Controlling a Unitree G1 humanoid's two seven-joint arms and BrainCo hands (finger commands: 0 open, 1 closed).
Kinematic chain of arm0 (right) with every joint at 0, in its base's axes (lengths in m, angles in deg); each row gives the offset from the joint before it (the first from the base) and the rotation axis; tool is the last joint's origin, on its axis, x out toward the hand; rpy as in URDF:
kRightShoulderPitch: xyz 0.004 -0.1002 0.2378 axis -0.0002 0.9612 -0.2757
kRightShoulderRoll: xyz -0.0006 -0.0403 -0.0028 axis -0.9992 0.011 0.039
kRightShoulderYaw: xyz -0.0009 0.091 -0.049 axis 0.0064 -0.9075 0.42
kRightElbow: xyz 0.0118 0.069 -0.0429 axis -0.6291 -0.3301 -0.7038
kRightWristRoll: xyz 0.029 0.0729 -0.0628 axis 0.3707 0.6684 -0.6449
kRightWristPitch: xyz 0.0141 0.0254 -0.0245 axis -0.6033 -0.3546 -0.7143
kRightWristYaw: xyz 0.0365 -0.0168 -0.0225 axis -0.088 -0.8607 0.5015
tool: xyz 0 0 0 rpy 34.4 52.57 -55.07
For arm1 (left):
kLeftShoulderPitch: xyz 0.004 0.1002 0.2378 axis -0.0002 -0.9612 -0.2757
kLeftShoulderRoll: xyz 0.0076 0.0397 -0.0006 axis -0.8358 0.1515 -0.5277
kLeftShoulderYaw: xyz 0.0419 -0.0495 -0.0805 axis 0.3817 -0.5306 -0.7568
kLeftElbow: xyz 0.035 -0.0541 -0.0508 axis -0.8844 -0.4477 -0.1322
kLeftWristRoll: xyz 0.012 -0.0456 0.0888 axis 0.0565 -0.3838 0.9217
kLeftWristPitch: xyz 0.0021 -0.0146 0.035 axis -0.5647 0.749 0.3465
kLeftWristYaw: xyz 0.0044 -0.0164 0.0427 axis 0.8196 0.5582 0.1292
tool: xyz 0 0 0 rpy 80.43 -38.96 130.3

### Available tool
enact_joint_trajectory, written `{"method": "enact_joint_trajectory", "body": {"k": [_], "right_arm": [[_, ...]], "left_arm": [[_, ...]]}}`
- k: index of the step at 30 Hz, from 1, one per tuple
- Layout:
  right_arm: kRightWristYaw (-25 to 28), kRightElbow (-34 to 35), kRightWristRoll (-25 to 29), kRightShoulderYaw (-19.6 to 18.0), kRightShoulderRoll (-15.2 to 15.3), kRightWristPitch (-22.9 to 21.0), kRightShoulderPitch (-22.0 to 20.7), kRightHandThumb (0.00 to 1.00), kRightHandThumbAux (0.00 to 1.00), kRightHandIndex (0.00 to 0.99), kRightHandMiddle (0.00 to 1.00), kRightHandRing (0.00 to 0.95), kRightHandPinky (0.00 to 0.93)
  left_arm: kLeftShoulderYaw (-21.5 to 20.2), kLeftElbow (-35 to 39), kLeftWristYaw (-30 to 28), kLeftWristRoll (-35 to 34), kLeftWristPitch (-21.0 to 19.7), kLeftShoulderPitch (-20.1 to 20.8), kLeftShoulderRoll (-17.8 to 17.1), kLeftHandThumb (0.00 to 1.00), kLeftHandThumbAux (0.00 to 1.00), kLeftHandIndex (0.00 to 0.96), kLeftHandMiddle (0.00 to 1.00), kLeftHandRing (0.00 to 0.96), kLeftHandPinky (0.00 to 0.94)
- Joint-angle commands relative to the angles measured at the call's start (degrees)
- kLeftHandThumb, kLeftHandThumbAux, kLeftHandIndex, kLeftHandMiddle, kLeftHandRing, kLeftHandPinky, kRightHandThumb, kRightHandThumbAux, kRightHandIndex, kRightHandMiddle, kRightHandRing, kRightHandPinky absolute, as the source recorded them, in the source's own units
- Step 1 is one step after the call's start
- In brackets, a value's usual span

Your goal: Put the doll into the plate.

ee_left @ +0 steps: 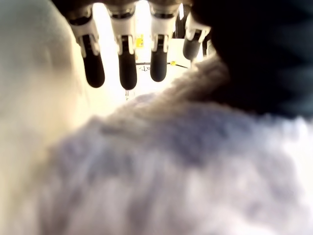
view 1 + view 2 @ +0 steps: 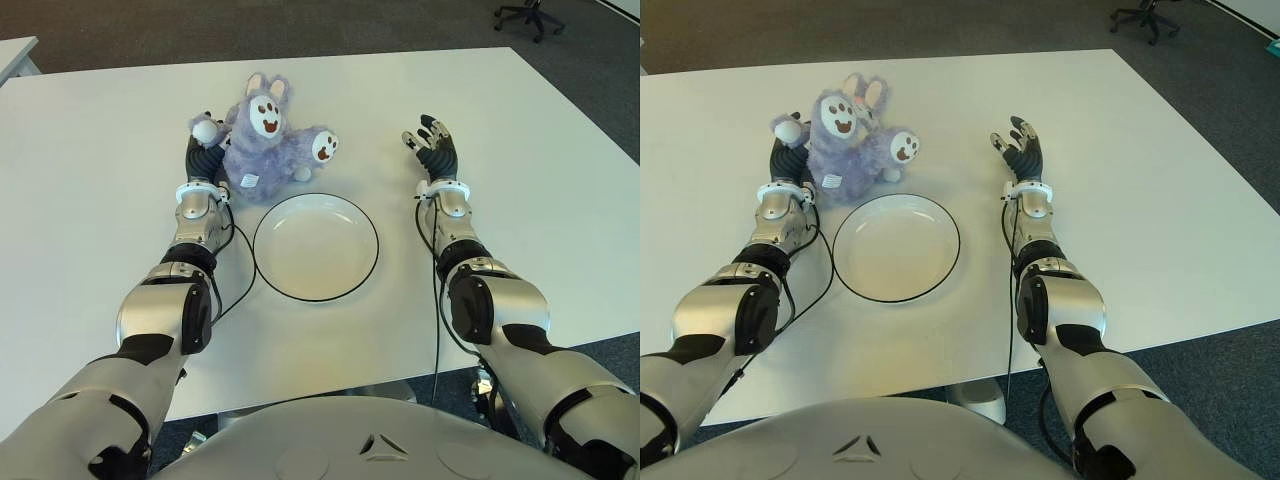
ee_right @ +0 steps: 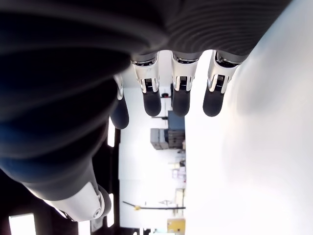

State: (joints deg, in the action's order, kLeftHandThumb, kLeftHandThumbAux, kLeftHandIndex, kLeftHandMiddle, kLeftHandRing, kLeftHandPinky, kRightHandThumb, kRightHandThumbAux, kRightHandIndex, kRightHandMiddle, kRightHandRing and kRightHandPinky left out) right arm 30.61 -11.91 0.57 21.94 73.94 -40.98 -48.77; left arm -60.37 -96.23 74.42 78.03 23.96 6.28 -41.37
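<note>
The doll [image 2: 262, 145], a fluffy purple plush, sits on the tabletop [image 2: 520, 150] just beyond the empty plate [image 2: 316, 246]. The left hand [image 2: 207, 150] is pressed against its left side, fingers extended over the fur and not closed on it. The right hand [image 2: 433, 148] shows right of the plate, open and empty. The doll looks light, soft and squashy; the body should give a firmer hold than a floppy limb.

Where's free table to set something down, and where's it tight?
Free: the table on the right hand outer side, and the strip between it and the plate. Tight: left hand against the doll, just beyond the plate rim.
</note>
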Motion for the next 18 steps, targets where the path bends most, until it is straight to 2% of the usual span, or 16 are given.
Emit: {"method": "enact_joint_trajectory", "body": {"k": [1, 9, 18], "right_arm": [[0.34, -2.61, 0.87, -0.25, -1.39, -2.04, 3.85, 0.39, 0.766, 0.157, 0.099, 0.078, 0.112], [0.4, -2.6, 0.85, -0.27, -1.34, -2.14, 3.88, 0.359, 0.763, 0.14, 0.09, 0.074, 0.108], [0.25, -2.57, 0.73, -0.16, -1.26, -2.15, 3.96, 0.371, 0.769, 0.137, 0.092, 0.074, 0.111]], "left_arm": [[-0.26, -1.75, 0.24, 0.16, -1.53, -0.59, 0.84, 0.188, 0.685, 0.026, 0.167, 0.192, 0.214], [-0.93, -1.63, -0.77, -0.86, -0.73, -0.25, 1.33, 0.247, 0.702, 0.028, 0.18, 0.208, 0.238], [-1.14, -1.04, -0.54, -1.14, 0.03, 0.01, 2.08, 0.361, 0.726, 0.056, 0.193, 0.224, 0.266]]}}
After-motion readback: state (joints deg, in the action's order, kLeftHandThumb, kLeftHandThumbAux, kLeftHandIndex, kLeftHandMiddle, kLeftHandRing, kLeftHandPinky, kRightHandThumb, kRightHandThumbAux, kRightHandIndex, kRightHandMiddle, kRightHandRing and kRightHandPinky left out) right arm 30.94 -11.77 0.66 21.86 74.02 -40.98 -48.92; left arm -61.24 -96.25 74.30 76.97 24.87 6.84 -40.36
